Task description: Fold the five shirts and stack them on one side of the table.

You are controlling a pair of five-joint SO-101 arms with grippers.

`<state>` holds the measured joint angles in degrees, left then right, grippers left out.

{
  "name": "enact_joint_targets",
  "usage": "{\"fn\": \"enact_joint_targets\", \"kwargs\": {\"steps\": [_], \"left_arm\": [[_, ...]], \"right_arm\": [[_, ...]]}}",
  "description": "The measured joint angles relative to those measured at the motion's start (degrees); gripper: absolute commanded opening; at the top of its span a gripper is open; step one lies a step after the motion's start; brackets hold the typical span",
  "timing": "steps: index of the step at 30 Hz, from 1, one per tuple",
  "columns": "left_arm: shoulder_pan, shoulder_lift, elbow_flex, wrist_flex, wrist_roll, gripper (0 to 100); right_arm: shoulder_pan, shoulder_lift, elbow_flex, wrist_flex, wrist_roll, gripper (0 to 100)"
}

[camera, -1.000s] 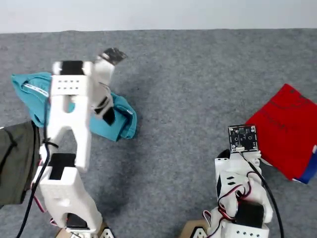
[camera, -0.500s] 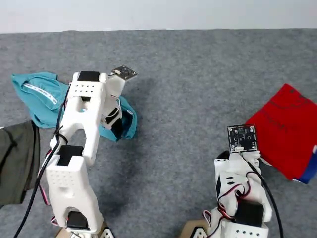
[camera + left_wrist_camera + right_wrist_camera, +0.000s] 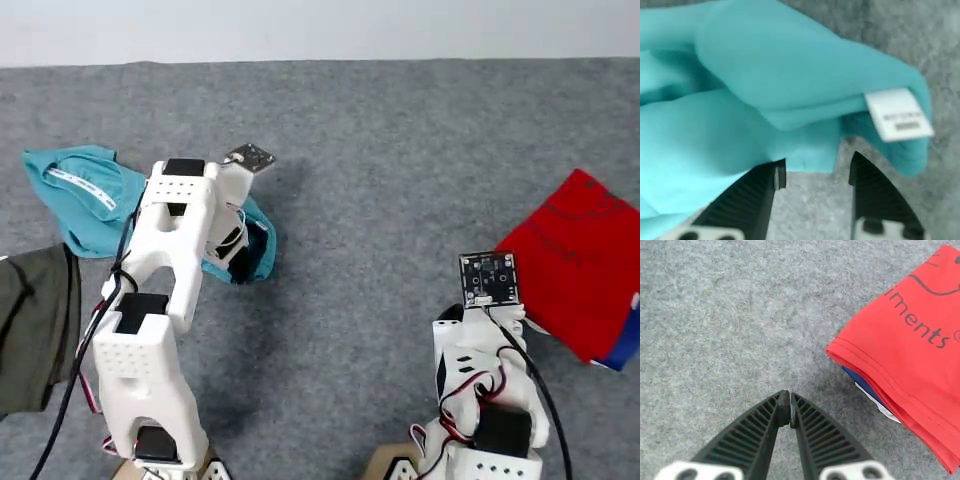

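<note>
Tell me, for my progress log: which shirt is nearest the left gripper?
The teal shirt: the open left gripper is right at its edge. The red shirt and the olive shirt lie farther off.

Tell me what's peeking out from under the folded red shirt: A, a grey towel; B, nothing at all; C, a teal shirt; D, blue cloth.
D: a strip of blue cloth shows beneath the edge of the red shirt in the right wrist view, and the high view shows blue at that shirt's corner too.
</note>
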<state>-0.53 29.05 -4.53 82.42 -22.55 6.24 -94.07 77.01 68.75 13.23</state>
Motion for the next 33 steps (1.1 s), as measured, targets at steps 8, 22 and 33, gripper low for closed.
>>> {"fn": "enact_joint_targets", "kwargs": {"steps": [8,22,33], "left_arm": [[-0.2,4.3,-0.4,-1.2,0.4,14],[0.1,4.6,-1.0,-0.3,0.3,0],[-5.5,-16.4,-1.7,7.9,0.4,0]], "right_arm": [[0.0,0.0,0.0,0.0,0.0,0.9],[0.0,0.1,0.0,-1.2,0.0,0.9],[-9.8,3.4,-1.1,-7.4,-2.8,0.9]]}}
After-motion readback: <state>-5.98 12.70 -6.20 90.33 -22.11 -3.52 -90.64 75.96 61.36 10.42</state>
